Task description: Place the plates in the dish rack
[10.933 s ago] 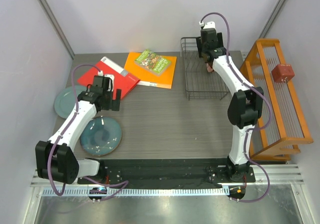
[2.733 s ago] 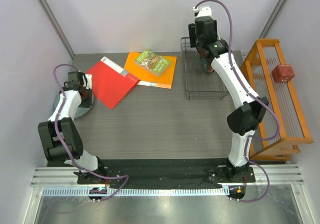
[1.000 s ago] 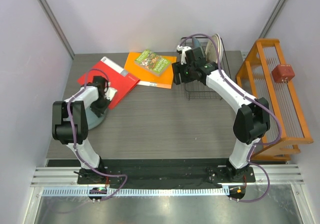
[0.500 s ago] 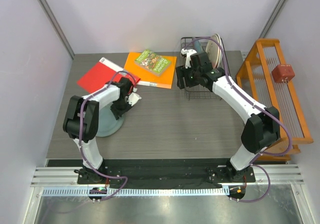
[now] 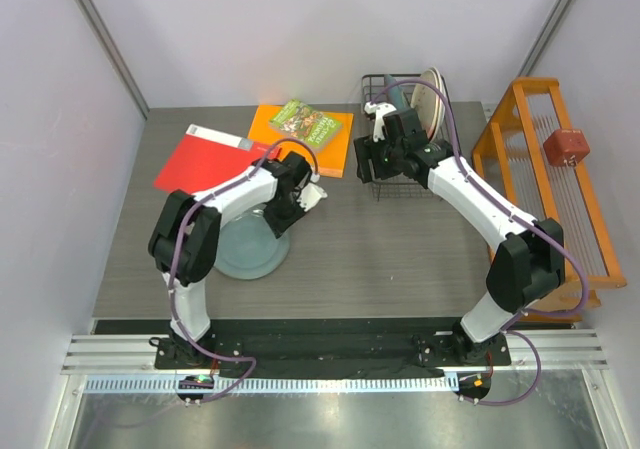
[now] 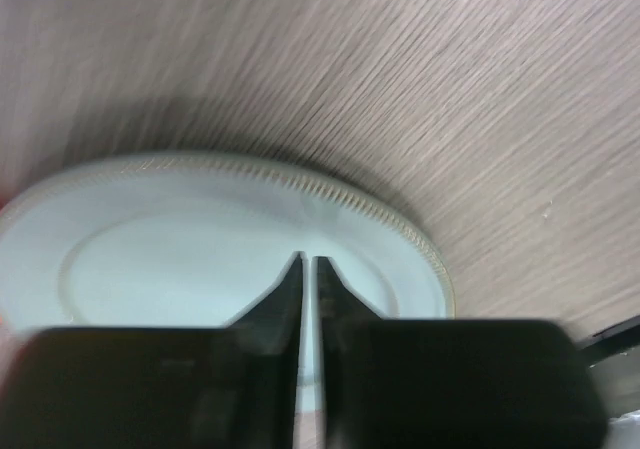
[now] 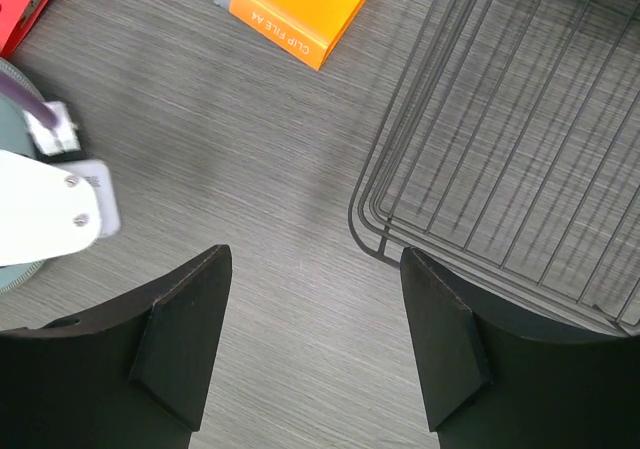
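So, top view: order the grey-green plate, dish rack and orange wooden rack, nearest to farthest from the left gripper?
1. grey-green plate, right under the left gripper.
2. dish rack, off to its right.
3. orange wooden rack, at the table's right edge.

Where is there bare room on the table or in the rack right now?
Bare table lies between the grey-green plate and the wire rack, down to the near edge. The rack's near grid is bare too. Crowded: far left, with the red folder and orange folder, and the rack's back, where plates stand.
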